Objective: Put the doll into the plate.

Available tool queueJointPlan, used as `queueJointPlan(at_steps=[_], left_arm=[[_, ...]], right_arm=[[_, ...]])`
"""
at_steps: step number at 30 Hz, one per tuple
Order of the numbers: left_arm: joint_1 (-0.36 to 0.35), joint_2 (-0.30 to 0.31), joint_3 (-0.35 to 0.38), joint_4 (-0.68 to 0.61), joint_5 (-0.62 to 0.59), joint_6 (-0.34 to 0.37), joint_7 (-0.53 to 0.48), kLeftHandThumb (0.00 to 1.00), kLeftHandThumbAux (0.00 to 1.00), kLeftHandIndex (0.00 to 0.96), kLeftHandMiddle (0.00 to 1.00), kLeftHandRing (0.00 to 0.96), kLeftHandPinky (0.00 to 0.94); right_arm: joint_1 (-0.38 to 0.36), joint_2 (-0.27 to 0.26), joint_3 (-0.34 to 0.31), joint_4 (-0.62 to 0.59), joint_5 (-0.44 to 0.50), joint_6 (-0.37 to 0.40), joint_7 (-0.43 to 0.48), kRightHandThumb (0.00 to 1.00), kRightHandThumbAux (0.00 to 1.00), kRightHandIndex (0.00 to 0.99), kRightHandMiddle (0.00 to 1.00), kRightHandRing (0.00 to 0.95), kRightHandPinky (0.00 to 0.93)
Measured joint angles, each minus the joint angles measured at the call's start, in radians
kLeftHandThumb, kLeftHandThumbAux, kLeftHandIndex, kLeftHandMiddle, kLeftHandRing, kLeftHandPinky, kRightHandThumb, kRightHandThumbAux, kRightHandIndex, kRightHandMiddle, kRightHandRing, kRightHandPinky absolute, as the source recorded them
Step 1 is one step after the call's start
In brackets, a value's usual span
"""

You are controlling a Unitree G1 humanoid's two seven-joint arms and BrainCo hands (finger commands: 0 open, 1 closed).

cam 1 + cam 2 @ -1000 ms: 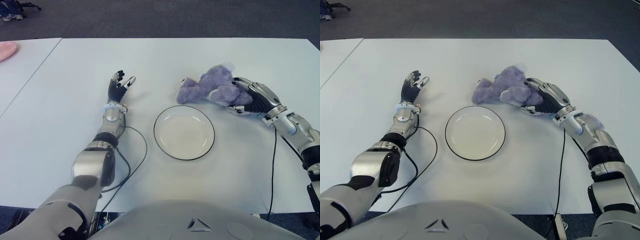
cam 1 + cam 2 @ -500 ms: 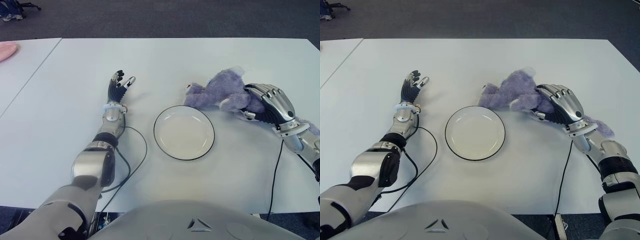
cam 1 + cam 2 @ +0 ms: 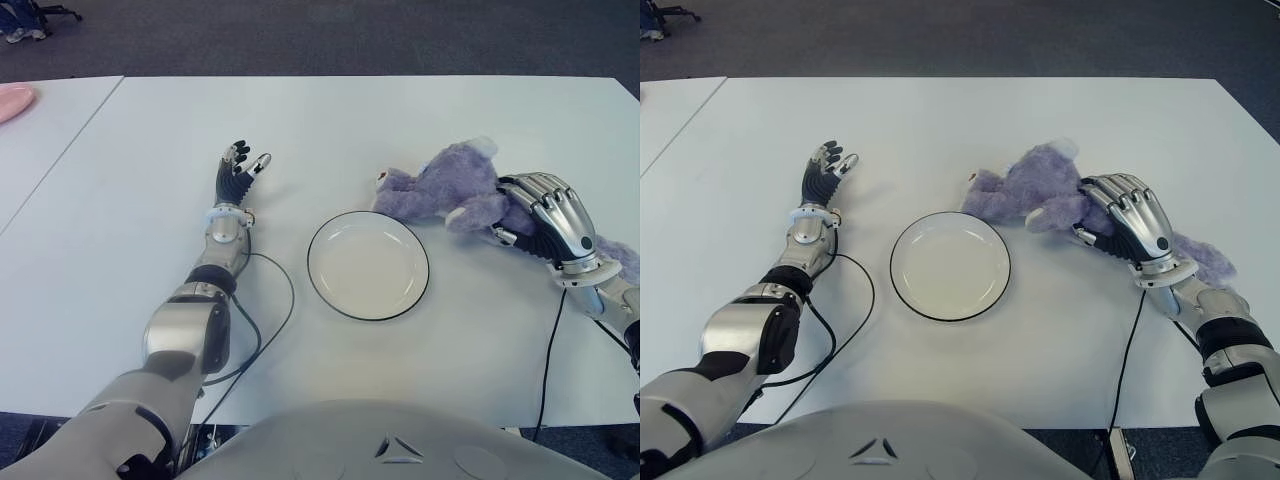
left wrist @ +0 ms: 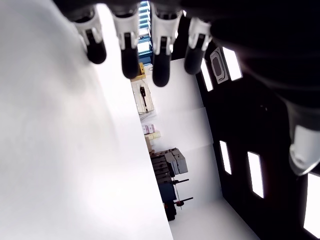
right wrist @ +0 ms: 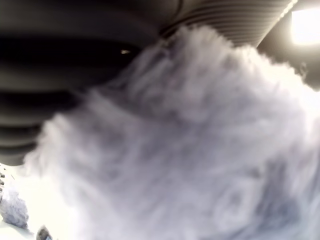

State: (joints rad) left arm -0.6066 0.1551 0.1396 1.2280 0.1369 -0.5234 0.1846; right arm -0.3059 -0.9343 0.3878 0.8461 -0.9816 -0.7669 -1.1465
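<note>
A purple plush doll (image 3: 440, 187) lies on the white table, to the right of and behind the plate. My right hand (image 3: 545, 215) is curled over its rear end, fingers loosely around it. Purple fur (image 5: 190, 150) fills the right wrist view, pressed against the palm. The round white plate (image 3: 368, 264) with a dark rim lies at the table's middle, holding nothing. My left hand (image 3: 238, 168) shows left of the plate, fingers spread, with nothing in it.
A black cable (image 3: 268, 310) loops on the table (image 3: 120, 250) between my left forearm and the plate. Another cable (image 3: 547, 350) runs from my right wrist to the front edge. A pink item (image 3: 14, 100) lies on the neighbouring table at far left.
My right hand has turned further over the doll and moved it right and slightly toward me. The left hand has not moved.
</note>
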Motion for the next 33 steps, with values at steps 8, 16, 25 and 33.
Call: queueJointPlan(at_steps=[8, 16, 25, 33], left_arm=[[0.0, 0.0, 0.0, 0.0, 0.0, 0.0, 0.0, 0.0, 0.52, 0.152, 0.178, 0.128, 0.018], [0.0, 0.0, 0.0, 0.0, 0.0, 0.0, 0.0, 0.0, 0.518, 0.148, 0.175, 0.119, 0.0], [0.0, 0.001, -0.001, 0.0, 0.0, 0.0, 0.0, 0.0, 0.522, 0.153, 0.169, 0.114, 0.0], [0.0, 0.001, -0.001, 0.0, 0.0, 0.0, 0.0, 0.0, 0.52, 0.154, 0.175, 0.121, 0.004]], right_arm=[[-0.007, 0.001, 0.015, 0.008, 0.0, 0.0, -0.009, 0.407, 0.462, 0.289, 0.238, 0.228, 0.256], [-0.009, 0.002, 0.027, 0.004, 0.015, -0.001, 0.025, 0.567, 0.579, 0.409, 0.472, 0.535, 0.621], [-0.028, 0.003, 0.019, -0.013, 0.141, -0.059, 0.228, 0.699, 0.699, 0.441, 0.787, 0.8, 0.845], [-0.031, 0.003, -0.006, -0.026, 0.288, -0.128, 0.432, 0.7, 0.708, 0.441, 0.851, 0.843, 0.863]])
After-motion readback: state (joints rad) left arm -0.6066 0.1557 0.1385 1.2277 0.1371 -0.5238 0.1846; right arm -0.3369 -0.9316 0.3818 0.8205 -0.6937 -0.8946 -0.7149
